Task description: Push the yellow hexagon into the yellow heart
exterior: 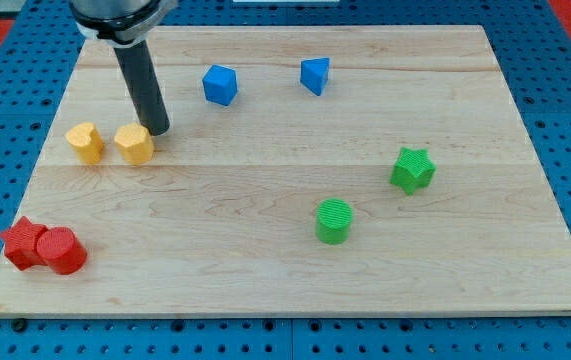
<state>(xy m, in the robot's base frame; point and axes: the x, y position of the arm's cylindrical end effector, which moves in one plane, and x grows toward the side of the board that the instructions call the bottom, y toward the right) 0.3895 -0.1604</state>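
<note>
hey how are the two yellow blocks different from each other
The yellow heart has a notched, lobed top; the yellow hexagon has flat sides. The heart lies nearer the view's left; the hexagon sits to its right, a small gap between them. My tip is right beside the hexagon's upper right, away from the heart. Both look alike in colour and size.

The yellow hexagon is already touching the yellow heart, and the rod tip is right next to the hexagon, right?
Not quite. The camera view shows a gap between the yellow hexagon and the yellow heart, so they are apart. My tip is indeed right next to the hexagon.
</note>
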